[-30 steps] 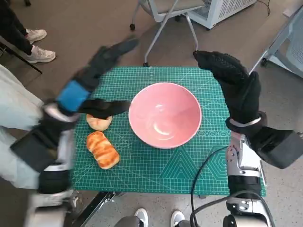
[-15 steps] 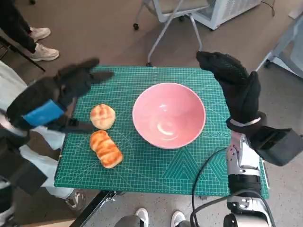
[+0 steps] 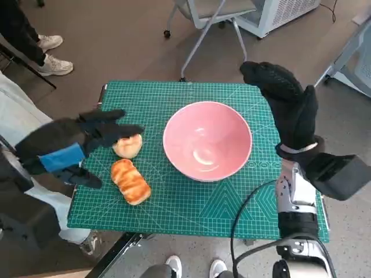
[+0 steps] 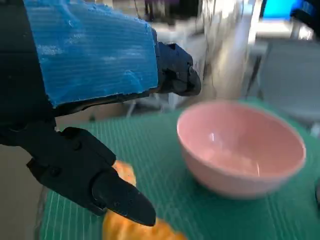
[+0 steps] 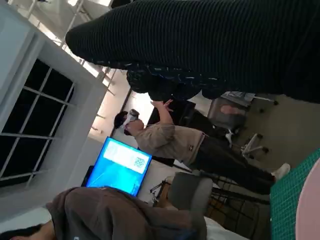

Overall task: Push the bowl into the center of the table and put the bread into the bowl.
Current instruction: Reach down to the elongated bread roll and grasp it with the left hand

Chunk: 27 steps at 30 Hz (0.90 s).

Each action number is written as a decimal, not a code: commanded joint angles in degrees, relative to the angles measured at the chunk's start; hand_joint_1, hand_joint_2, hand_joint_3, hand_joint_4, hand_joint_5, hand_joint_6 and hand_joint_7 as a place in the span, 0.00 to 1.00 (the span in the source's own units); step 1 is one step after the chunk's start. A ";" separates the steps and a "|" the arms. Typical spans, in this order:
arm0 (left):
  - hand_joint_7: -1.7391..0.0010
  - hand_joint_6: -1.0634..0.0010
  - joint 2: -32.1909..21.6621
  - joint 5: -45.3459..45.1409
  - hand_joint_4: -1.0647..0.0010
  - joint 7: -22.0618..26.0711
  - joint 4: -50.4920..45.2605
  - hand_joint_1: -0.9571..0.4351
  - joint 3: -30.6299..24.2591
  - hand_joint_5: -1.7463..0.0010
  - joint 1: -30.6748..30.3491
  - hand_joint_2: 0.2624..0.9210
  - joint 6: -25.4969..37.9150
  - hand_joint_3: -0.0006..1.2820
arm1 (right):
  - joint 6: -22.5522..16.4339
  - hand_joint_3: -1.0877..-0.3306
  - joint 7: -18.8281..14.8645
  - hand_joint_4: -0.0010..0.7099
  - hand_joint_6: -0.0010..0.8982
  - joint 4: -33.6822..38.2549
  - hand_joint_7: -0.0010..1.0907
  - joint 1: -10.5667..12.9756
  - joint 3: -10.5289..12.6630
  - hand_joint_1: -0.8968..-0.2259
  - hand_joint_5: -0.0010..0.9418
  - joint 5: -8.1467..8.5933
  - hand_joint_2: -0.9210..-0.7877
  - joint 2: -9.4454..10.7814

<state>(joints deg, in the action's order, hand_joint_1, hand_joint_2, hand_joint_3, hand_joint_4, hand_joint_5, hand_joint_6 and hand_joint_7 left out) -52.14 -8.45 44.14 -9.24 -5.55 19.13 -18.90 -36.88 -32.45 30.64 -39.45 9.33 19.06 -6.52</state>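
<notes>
- Black left hand hovers spread and empty over the round bread, long bread just beside; your descent could knock either off the mat
- Pink bowl sits near centre
- Right hand stands raised beside it, apparently empty; its fingers hardly show

Blue-taped left hand — gloved right hand

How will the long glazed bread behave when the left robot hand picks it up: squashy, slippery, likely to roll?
The long bread looks puffy and ridged, so it probably squashes under a firm grip. Its glossy crust could be a little slippery. It lies flat on the green mat, so rolling seems unlikely. The left robot hand hovers open above the round bun, holding nothing.
</notes>
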 commanded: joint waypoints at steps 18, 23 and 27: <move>0.99 0.62 0.65 -7.48 0.78 1.33 7.02 0.66 11.11 1.00 -1.11 0.62 -0.31 0.01 | 1.17 0.46 -1.06 0.25 0.00 0.50 0.58 1.41 0.30 0.34 0.00 1.89 0.00 -0.07; 0.99 0.62 1.80 -10.69 0.78 -0.98 11.27 0.65 13.55 1.00 0.00 0.62 -3.49 0.01 | 1.28 0.46 -1.19 0.25 0.00 0.46 0.57 1.58 0.42 0.35 0.00 2.05 0.00 -0.14; 1.00 0.62 2.63 -12.54 0.78 -1.76 14.26 0.64 15.36 1.00 0.89 0.63 -4.65 0.01 | 1.56 0.46 -1.27 0.25 0.00 0.29 0.57 1.71 0.53 0.34 0.00 2.21 0.00 -0.16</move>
<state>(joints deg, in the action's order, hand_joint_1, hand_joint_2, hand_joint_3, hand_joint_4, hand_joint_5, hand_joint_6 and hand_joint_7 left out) -50.23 -19.55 43.18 2.88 8.30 18.94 -22.43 -36.29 -33.17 30.64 -39.28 9.66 20.52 -6.50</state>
